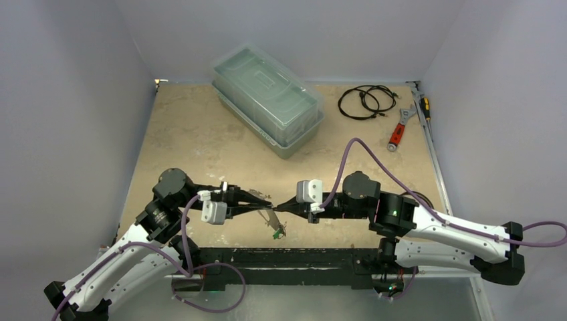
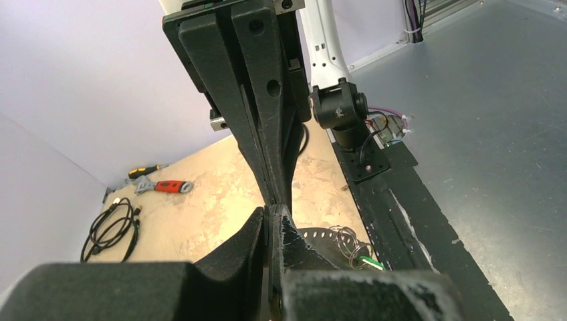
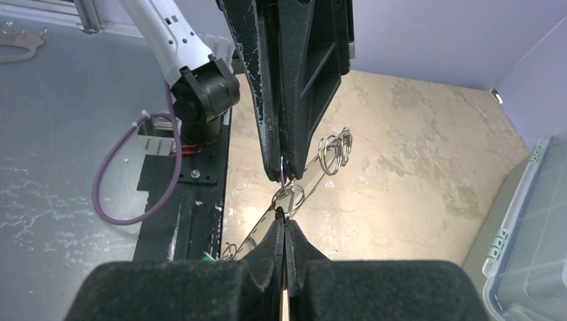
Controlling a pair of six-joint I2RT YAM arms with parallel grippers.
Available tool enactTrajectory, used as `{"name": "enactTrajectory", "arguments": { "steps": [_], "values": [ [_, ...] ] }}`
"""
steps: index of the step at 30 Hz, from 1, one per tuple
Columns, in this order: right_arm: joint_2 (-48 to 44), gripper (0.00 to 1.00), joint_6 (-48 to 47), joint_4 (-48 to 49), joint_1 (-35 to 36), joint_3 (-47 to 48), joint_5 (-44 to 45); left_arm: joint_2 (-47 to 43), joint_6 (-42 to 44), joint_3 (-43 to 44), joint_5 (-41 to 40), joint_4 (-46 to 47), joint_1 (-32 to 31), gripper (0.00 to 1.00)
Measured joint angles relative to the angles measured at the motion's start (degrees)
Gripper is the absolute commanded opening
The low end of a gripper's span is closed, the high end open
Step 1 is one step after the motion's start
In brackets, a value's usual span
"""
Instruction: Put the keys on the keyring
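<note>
My two grippers meet tip to tip over the near middle of the table. The left gripper (image 1: 269, 203) (image 2: 271, 212) is shut on a thin wire ring of the keyring (image 2: 325, 235), a thin silver plate with holes along its rim, which hangs slanted below the fingertips (image 3: 311, 167). Small wire rings (image 2: 346, 241) (image 3: 335, 148) hang from it, and a green-tagged key (image 1: 275, 233) (image 2: 367, 262) dangles at its low end. The right gripper (image 1: 278, 208) (image 3: 285, 219) is shut, its tips pinching a small dark thing, most likely a key, at the ring that the left gripper holds. Other keys are not visible.
A clear lidded plastic bin (image 1: 267, 100) stands at the back middle. A coiled black cable (image 1: 364, 101), a red-handled wrench (image 1: 398, 134) and a screwdriver (image 1: 424, 105) lie at the back right. A black mounting strip (image 1: 301, 257) runs along the near edge.
</note>
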Motion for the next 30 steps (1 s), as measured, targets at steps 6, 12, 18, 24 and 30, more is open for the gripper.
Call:
{"name": "enactTrajectory", "arguments": {
  "steps": [6,12,18,24,30],
  "values": [
    [-0.2,0.00,0.0,-0.4,0.0,0.3,1.8,0.2,0.4,0.0,-0.1,-0.3,0.0,0.00],
    [-0.9,0.00,0.1,-1.0,0.0,0.6,3.4,0.2,0.4,0.0,-0.5,-0.3,0.0,0.00],
    [-2.2,0.00,0.2,-1.3,0.0,1.3,5.3,0.5,0.4,0.0,-0.7,-0.3,0.0,0.00],
    [-2.3,0.00,0.2,-0.7,0.0,3.5,5.6,1.5,0.4,0.0,-0.9,-0.6,0.0,0.00],
    [-2.7,0.00,0.4,-0.7,0.0,3.7,5.6,1.8,0.4,0.0,-1.6,-0.6,0.0,0.00]
  ]
}}
